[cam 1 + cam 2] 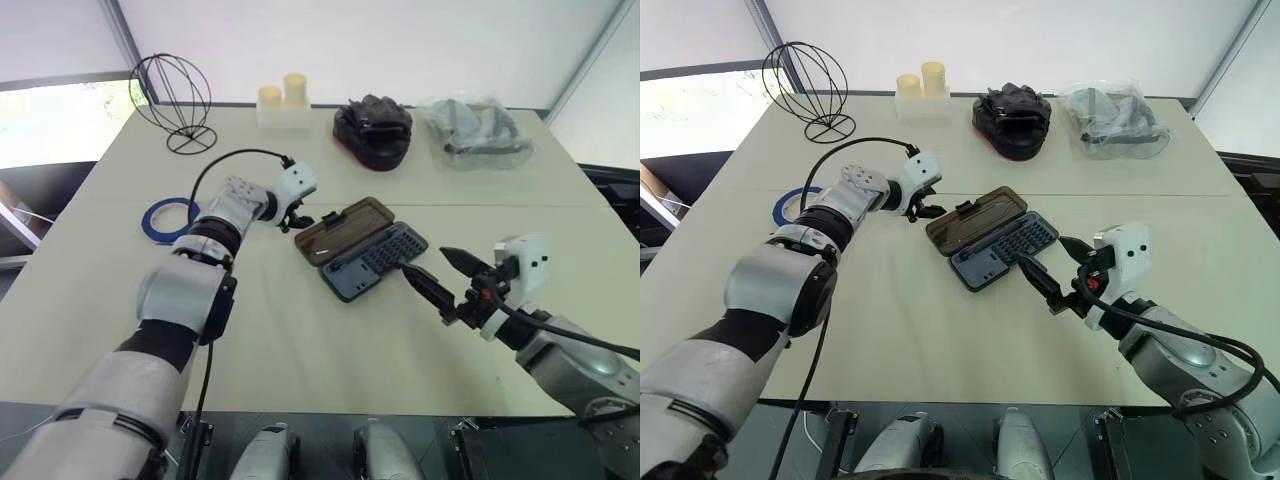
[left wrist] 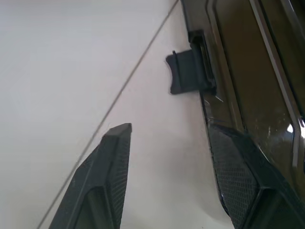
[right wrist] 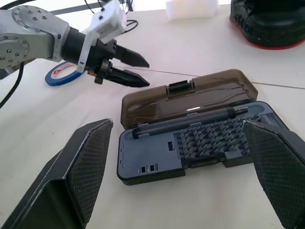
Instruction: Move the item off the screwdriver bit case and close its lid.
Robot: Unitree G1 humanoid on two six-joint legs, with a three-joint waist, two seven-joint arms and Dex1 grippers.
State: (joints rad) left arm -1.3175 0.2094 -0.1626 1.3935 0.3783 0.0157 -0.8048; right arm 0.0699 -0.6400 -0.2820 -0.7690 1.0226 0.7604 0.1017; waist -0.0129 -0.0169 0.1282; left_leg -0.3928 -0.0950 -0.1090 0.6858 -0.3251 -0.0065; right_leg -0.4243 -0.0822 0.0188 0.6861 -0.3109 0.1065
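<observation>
Blue tape ring (image 1: 168, 217) is seen at mid-left, parked on the surface (image 1: 300, 340), well clear of the case. Left pincer (image 3: 131, 71) is parted beside the flat-open lid (image 1: 343, 229), placed for flipping it. Screwdriver bit case (image 1: 376, 262) lies centre. Right pincer (image 1: 437, 276) is held wide open beside the case, probably to steady it.

Blue tape ring (image 1: 167, 216) on table; bit case (image 1: 378, 260) open, lid (image 1: 338, 230) flat.

Blue tape rings, flat: one (image 1: 167, 217)
Dark grey-blue plastic bit cases, with smoky brown lid (image 1: 341, 229) lying open: one (image 1: 378, 259)
Black wire spheres on a stand: one (image 1: 172, 100)
Pale yellow cylinders: two (image 1: 283, 92)
Black glove bundles: one (image 1: 372, 130)
Clear plastic bags: one (image 1: 475, 131)
Pale worktops: one (image 1: 330, 330)
</observation>
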